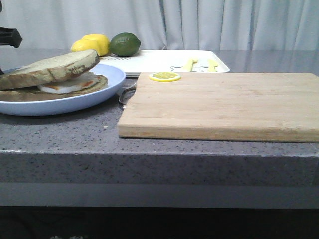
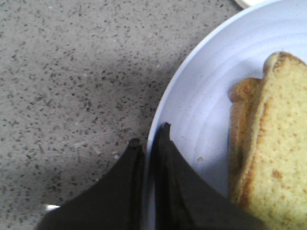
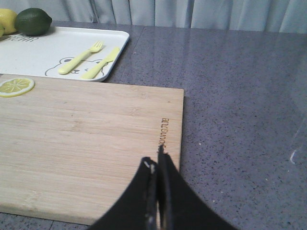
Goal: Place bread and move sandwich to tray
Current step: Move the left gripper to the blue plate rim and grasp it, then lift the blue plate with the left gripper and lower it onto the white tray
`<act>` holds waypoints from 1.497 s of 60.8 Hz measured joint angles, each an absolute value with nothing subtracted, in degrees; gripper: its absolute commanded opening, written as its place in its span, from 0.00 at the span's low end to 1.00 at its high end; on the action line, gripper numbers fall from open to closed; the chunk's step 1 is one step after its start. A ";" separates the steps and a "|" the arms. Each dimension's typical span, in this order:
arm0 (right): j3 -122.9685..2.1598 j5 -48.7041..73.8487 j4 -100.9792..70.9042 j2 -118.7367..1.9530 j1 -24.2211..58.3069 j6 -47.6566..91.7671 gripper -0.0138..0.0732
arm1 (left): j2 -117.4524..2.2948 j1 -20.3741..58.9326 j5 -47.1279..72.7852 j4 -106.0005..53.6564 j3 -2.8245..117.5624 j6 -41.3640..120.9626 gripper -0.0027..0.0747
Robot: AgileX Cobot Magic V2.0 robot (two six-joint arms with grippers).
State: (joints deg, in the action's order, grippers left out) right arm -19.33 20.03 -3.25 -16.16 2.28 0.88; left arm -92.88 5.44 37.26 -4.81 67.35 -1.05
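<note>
Cutting board (image 1: 219,104) sits nearest us on the tabletop (image 1: 60,132), our right claw (image 3: 156,165) closed and empty above it, left claw (image 2: 148,143) pinching the plate (image 2: 201,96) rim, sandwich (image 1: 50,77) plated left, tray (image 1: 164,60) behind.

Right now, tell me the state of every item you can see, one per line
Left gripper: shut on the plate rim.
Right gripper: shut, empty, over the cutting board.
Sandwich: assembled, top bread tilted, on the plate.
Tray: holds fork and knife.
Lemon slice: flat on the board.
Lime: whole.
</note>
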 measured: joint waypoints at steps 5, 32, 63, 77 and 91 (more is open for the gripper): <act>-19.33 20.03 -3.25 -16.16 2.28 0.88 0.06 | -92.88 4.09 38.40 -10.06 67.58 2.12 0.01; -19.33 20.03 -3.25 -16.16 2.28 0.88 0.06 | -88.84 -9.76 51.91 -33.12 70.67 20.94 0.01; -19.33 20.03 -3.25 -16.16 2.28 0.88 0.06 | -98.05 -6.91 60.33 -45.19 93.53 25.69 0.01; -19.33 20.03 -3.25 -16.16 2.28 0.88 0.06 | -114.15 -2.02 63.99 -40.99 116.07 18.05 0.01; -19.33 20.03 -3.25 -16.16 2.28 0.93 0.06 | -130.20 1.64 65.12 -35.54 134.66 12.52 0.01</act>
